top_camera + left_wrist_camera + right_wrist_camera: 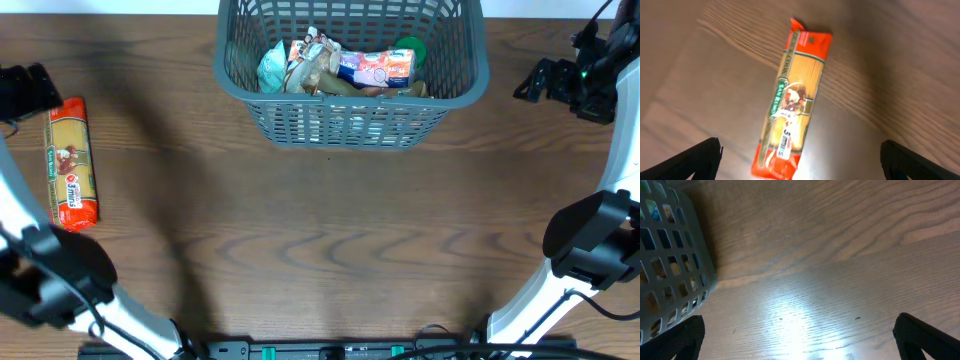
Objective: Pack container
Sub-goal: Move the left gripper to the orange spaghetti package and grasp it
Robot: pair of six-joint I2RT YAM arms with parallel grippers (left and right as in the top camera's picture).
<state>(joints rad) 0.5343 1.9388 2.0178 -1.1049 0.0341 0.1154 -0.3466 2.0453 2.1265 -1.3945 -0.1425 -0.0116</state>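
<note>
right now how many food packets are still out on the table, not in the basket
1. The orange spaghetti packet lies flat near the table's left edge, apart from the basket. The robot arms cover the table's corners, so another could be hidden there.

orange spaghetti packet [792, 100] flat on dark wood-grain table [330, 230]
</note>
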